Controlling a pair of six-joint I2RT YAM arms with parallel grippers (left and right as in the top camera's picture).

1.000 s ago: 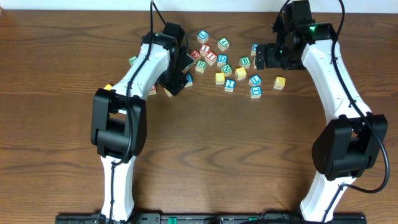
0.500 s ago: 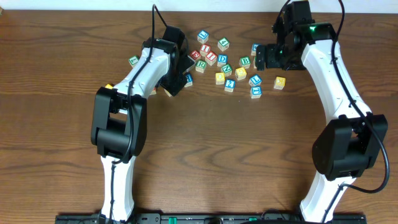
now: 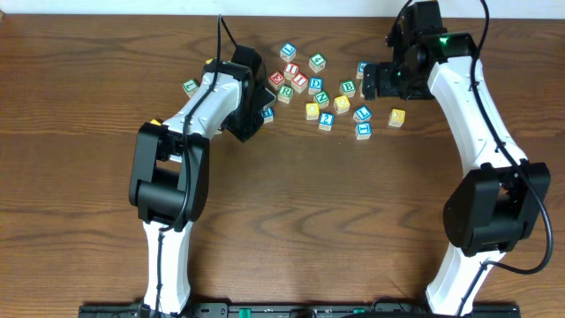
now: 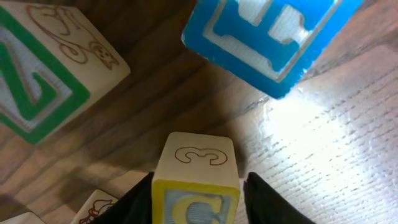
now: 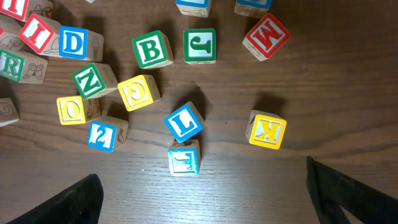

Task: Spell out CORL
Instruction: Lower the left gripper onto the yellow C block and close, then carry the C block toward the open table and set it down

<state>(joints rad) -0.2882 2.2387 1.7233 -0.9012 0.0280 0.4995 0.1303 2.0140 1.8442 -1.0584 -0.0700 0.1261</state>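
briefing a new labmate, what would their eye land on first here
The scatter of bright letter blocks at the far middle of the dark wooden table stands out. In the left wrist view, the left claw is closing around a yellow C block, with a blue E block just beyond. The right claw hangs wide open above the blocks' right side.

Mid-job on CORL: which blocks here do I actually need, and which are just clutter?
Needed:
C block, between the left fingers
yellow O
green R
blue L

Clutter:
D
B
N
M
K
2
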